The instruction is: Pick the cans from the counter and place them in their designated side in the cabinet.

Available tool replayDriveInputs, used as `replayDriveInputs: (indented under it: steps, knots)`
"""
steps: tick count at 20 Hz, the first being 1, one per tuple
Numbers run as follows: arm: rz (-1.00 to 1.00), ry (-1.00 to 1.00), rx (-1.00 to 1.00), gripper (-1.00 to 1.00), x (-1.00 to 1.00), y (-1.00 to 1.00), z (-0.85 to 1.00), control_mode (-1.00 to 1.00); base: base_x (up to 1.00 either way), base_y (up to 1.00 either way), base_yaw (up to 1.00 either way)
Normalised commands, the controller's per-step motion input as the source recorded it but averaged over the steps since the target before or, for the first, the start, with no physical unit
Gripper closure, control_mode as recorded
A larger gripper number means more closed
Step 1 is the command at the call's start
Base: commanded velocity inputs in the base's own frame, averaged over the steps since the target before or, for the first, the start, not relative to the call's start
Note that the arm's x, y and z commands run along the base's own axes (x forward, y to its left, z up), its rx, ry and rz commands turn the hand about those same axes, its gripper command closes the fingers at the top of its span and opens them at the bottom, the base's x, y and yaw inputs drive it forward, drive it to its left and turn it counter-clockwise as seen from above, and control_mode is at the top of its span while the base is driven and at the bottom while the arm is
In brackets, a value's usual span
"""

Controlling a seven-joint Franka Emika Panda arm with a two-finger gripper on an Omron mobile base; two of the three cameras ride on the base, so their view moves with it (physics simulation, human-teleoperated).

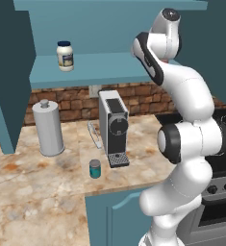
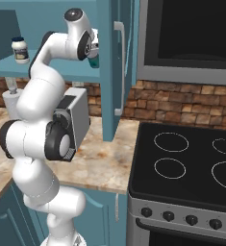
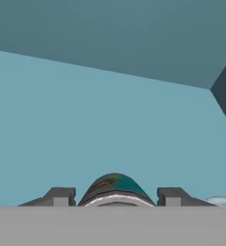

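The arm reaches up into the cabinet (image 1: pixel 109 38), and its hand (image 3: pixel 115 196) is closed around a can (image 3: pixel 115 187), whose teal side shows between the two fingers (image 3: pixel 60 196) above the light-blue shelf (image 3: pixel 85 134). In the right base view this can (image 2: pixel 94 61) hangs under the hand at 11 o'clock. A second can (image 1: pixel 94 168) stands on the desk (image 1: pixel 37 192), at 7 o'clock from the coffee machine (image 1: pixel 113 126). A white jar (image 1: pixel 65 55) stands on the shelf's left side.
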Motion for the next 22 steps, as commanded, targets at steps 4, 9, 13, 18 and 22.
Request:
replayDriveInputs:
  steps: [4, 9, 13, 18, 22]
  knots:
    - [0.04, 0.0, -0.01, 1.0, 0.17, -0.02, -0.21, -1.0, 0.0, 0.0, 0.0]
    - [0.05, 0.0, -0.01, 1.0, 0.18, -0.05, -0.21, -1.0, 0.0, 0.0, 0.0]
    - [0.05, 0.0, -0.01, -1.0, 0.19, -0.02, -0.21, -1.0, 0.0, 0.0, 0.0]
    - [0.05, -0.08, 0.0, -1.0, 0.14, -0.07, -0.03, -1.0, 0.0, 0.0, 0.0]
    - [0.06, -0.09, 0.0, -1.0, 0.19, -0.04, -0.01, -1.0, 0.0, 0.0, 0.0]
